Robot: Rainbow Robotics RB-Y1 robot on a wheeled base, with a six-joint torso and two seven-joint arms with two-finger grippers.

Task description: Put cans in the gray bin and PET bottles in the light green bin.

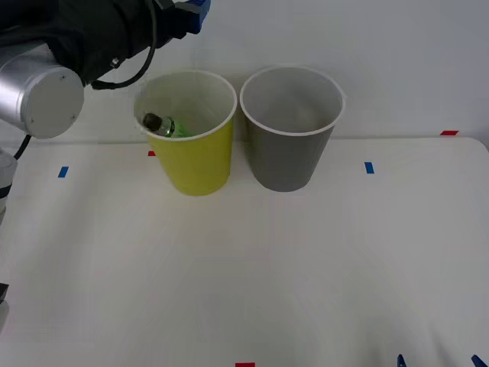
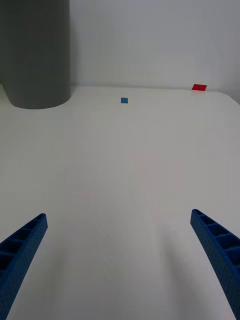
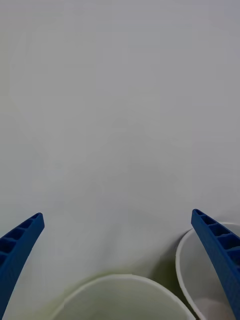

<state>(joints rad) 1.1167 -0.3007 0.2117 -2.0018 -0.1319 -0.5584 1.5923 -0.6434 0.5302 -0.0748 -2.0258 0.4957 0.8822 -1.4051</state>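
The light green bin [image 1: 192,145] stands at the back of the table, left of the gray bin [image 1: 290,134]. Inside the light green bin lies the PET bottle [image 1: 160,125], with a green label and a dark cap. My left gripper [image 1: 195,9] hovers above that bin, open and empty; in the left wrist view the left gripper [image 3: 117,215] looks over the light green bin's rim [image 3: 120,290] and the gray bin's rim [image 3: 181,260]. My right gripper [image 2: 118,215] is open low over the table's front right, the gray bin [image 2: 35,55] far ahead. No cans are in view.
The white table [image 1: 244,267] carries small blue tape marks [image 1: 369,167] and red tape marks [image 1: 449,133] near its edges. A white wall rises behind the bins. The left arm's silver elbow joint [image 1: 42,99] hangs over the table's back left.
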